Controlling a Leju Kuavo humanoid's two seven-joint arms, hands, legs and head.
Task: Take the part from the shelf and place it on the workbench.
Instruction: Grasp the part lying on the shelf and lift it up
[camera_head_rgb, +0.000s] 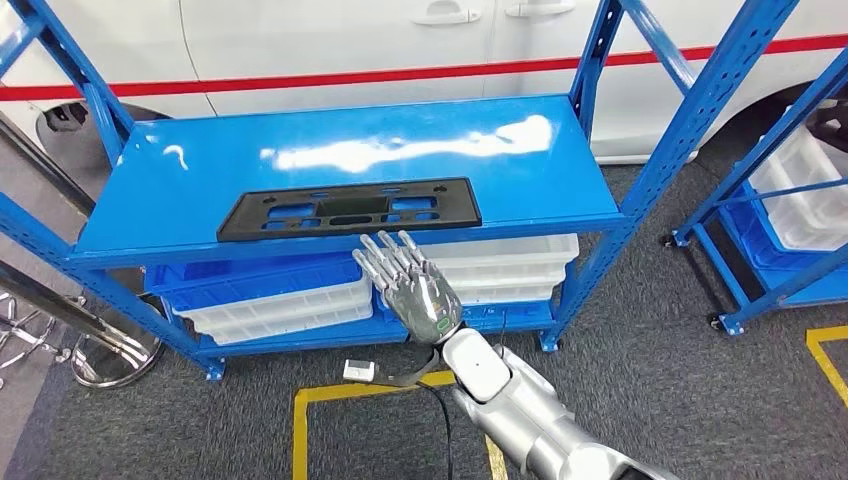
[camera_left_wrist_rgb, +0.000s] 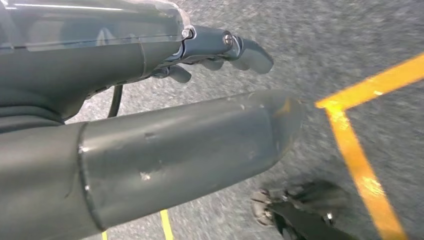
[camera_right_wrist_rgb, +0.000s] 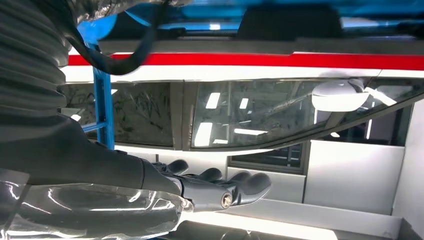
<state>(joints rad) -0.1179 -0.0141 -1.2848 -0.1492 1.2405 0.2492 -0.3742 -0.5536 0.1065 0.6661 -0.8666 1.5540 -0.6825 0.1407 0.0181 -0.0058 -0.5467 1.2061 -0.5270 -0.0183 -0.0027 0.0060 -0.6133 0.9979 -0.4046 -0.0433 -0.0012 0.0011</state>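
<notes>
A flat black plastic part (camera_head_rgb: 349, 208) with several cut-outs lies near the front edge of the blue shelf top (camera_head_rgb: 500, 170). My right hand (camera_head_rgb: 410, 285) is raised just in front of that edge, fingers stretched out and apart, fingertips just below the part's right half. It holds nothing. The right wrist view has the same hand (camera_right_wrist_rgb: 220, 187) with straight fingers and the white car beyond them. My left hand (camera_left_wrist_rgb: 220, 50) hangs over the grey floor, fingers loosely extended and holding nothing.
White bins (camera_head_rgb: 280, 305) fill the lower blue shelf level. A white car (camera_head_rgb: 350, 40) with a red stripe stands behind the rack. A second blue rack (camera_head_rgb: 790, 200) is at the right. Yellow floor tape (camera_head_rgb: 340, 395), a small white box (camera_head_rgb: 358, 371) and a chrome stool base (camera_head_rgb: 100, 355) lie nearby.
</notes>
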